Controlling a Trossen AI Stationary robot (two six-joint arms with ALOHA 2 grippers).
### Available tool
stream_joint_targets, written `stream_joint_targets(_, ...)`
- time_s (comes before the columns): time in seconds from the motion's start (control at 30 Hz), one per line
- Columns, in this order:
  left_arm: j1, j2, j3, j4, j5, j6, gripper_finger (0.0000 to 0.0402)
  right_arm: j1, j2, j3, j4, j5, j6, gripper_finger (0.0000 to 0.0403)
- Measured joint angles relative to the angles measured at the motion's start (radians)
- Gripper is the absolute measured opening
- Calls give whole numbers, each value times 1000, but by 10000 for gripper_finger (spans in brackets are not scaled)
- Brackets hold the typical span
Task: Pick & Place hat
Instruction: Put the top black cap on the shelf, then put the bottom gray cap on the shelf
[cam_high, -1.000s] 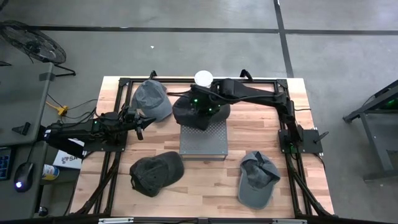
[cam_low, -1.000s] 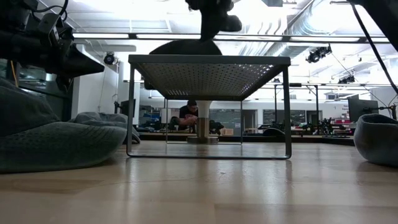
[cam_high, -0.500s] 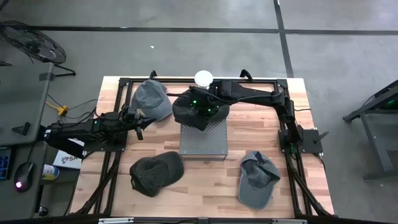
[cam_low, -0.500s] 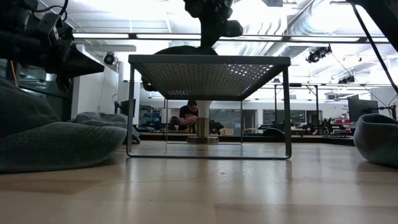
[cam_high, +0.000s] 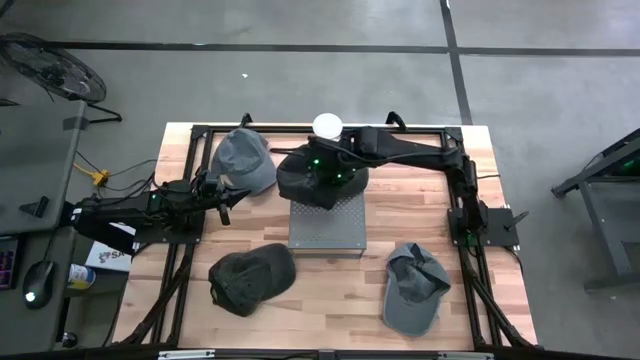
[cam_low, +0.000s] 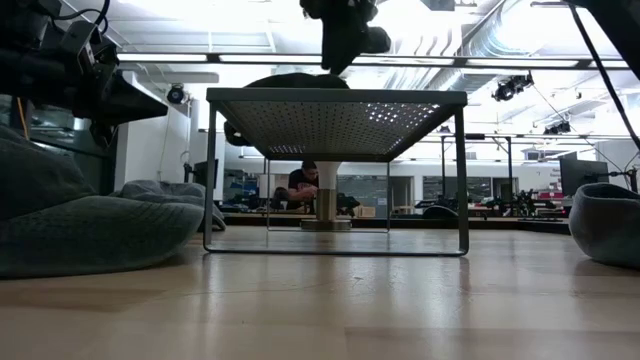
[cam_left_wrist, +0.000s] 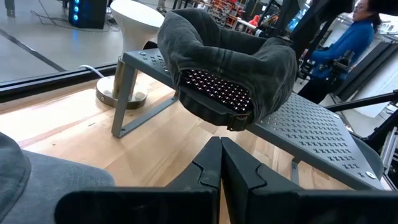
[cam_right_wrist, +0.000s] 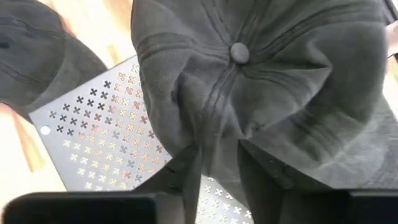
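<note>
A dark hat (cam_high: 315, 180) lies crown up on the far left corner of a perforated metal stand (cam_high: 330, 228). Its strap side (cam_left_wrist: 239, 118) overhangs the stand's edge. My right gripper (cam_high: 332, 172) is directly above the crown, pointing steeply down. In the right wrist view its fingers (cam_right_wrist: 186, 171) stand apart, with a pucker of the crown (cam_right_wrist: 217, 140) between them. My left gripper (cam_high: 226, 207) waits shut at the table's left, level, facing the stand (cam_left_wrist: 311, 124). My right gripper comes at the hat's crown from above, just beside the top button (cam_right_wrist: 239, 53). One finger stands on each side of a raised pucker of cloth. I cannot tell whether the fingers touch the cloth. The hat rests on the stand.
Three more hats lie on the wooden table: a grey one (cam_high: 243, 160) at the far left, a dark one (cam_high: 250, 278) at the near left and a grey one (cam_high: 413, 288) at the near right. A white round post (cam_high: 328, 125) stands behind the stand. A person (cam_left_wrist: 348, 43) is beyond the table.
In the low view the dark hat has gone from a taller mound at my right gripper's fingers to a flatter shape settled on the stand. My right gripper has stayed above it.
</note>
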Motion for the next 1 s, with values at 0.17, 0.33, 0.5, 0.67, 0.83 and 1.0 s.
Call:
stream_joint_targets(0.17, 0, 0, 0, 0, 1, 0, 1, 0, -28, 0, 0, 0, -13, 147)
stream_joint_targets(0.33, 0, 0, 0, 0, 1, 0, 1, 14, -71, 0, -1, -12, -71, 166)
stream_joint_targets(0.5, 0, 0, 0, 0, 1, 0, 1, 52, -111, 0, -40, -10, -120, 166)
stream_joint_targets(0.67, 0, 0, 0, 0, 1, 0, 1, 102, -145, 0, -141, 9, -138, 167)
stream_joint_targets(0.83, 0, 0, 0, 0, 1, 0, 1, 149, -169, 0, -197, 94, -97, 167)
stream_joint_targets(1.0, 0, 0, 0, 0, 0, 0, 1, 189, -187, 0, -199, 119, -33, 167)
